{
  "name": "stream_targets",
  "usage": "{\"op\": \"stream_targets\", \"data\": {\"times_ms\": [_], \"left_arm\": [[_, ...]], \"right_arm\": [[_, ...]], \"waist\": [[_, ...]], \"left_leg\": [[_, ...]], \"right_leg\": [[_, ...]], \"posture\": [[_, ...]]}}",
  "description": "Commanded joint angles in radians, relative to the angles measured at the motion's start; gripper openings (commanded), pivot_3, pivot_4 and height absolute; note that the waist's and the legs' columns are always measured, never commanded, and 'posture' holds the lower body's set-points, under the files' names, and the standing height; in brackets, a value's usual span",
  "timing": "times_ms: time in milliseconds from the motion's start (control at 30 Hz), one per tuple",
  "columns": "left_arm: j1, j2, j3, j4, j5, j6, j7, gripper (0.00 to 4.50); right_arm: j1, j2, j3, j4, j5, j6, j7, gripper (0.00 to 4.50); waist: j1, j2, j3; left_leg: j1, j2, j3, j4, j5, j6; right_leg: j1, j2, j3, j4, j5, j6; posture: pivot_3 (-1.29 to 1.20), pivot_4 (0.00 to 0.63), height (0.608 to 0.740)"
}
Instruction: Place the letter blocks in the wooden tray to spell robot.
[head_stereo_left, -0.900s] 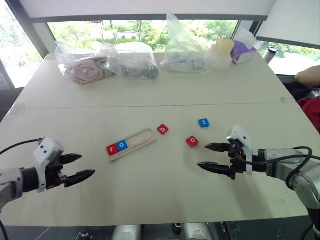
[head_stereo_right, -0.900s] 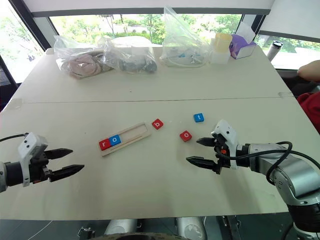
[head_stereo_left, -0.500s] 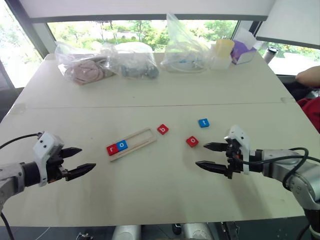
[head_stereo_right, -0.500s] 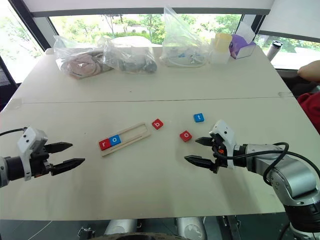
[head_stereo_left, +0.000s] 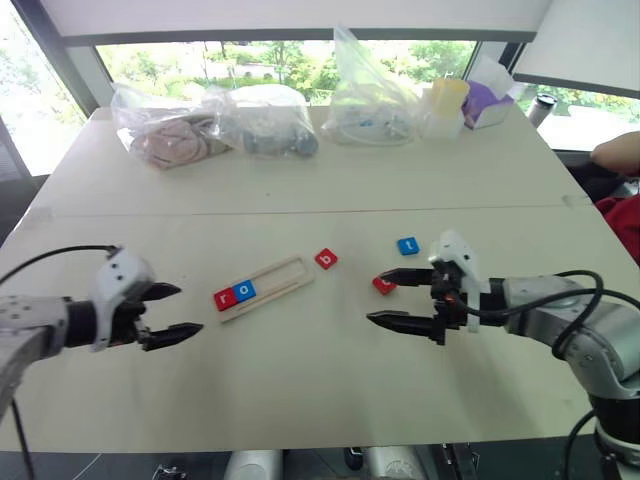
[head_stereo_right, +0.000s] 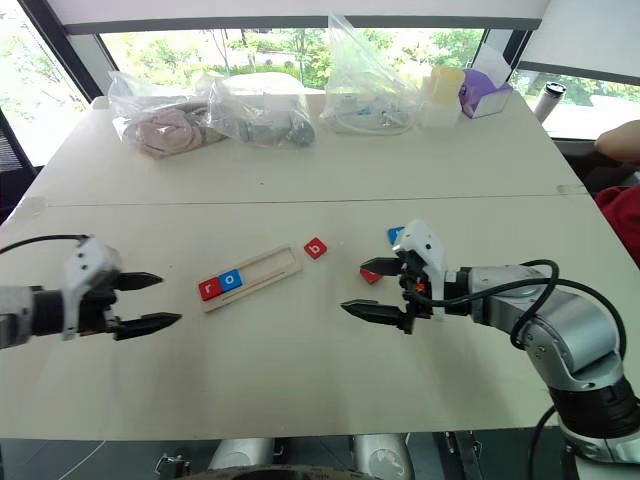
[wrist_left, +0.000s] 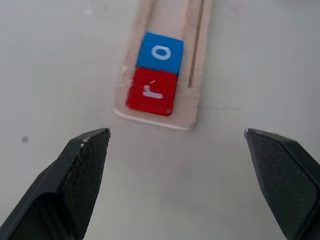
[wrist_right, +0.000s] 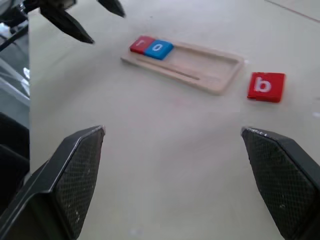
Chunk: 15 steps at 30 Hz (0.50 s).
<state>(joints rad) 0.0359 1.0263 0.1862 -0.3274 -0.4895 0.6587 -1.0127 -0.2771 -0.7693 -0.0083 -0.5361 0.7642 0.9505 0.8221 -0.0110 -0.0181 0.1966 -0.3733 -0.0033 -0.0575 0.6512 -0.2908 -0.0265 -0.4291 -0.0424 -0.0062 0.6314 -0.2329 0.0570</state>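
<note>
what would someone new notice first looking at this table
Probably the pale wooden tray at mid-table, with a red r block and a blue o block already side by side at its near-left end. To its right lie a loose red b block and a blue t block, with a red block partly behind the open right gripper. The open left gripper hovers left of the tray.

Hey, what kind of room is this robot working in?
Probably an office or lab: a wide white table by big windows onto trees, clear plastic bags of supplies, a purple tissue box.
</note>
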Motion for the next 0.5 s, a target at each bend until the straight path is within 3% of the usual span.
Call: {"op": "stream_targets", "data": {"times_ms": [33, 233, 500], "left_arm": [[-0.074, -0.029, -0.087, 0.067, 0.071, -0.070, 0.000, 4.50], [-0.189, -0.100, -0.211, 0.218, 0.180, -0.183, -0.005, 4.50], [-0.197, -0.133, -0.311, 0.279, 0.270, -0.255, -0.048, 4.50]], "right_arm": [[0.006, 0.006, 0.005, -0.035, -0.003, -0.008, -0.023, 4.48], [0.028, 0.008, 0.027, -0.049, -0.024, -0.020, -0.049, 4.48], [0.041, 0.018, 0.027, -0.056, -0.031, -0.020, -0.082, 4.48]], "waist": [[0.001, 0.000, 0.000], [0.002, 0.000, 0.000], [0.004, 0.005, -0.005]], "left_leg": [[0.000, 0.000, 0.000, 0.000, 0.000, 0.000], [0.000, -0.001, 0.000, 0.001, 0.000, 0.000], [0.001, -0.001, 0.000, 0.002, 0.000, 0.000]], "right_leg": [[0.000, 0.000, 0.000, 0.000, 0.000, 0.000], [0.000, 0.000, 0.000, 0.000, 0.001, 0.001], [0.002, -0.001, 0.000, 0.001, 0.001, 0.002]], "posture": [[0.00, 0.150, 0.740], [0.00, 0.150, 0.740], [0.00, 0.150, 0.740]]}}
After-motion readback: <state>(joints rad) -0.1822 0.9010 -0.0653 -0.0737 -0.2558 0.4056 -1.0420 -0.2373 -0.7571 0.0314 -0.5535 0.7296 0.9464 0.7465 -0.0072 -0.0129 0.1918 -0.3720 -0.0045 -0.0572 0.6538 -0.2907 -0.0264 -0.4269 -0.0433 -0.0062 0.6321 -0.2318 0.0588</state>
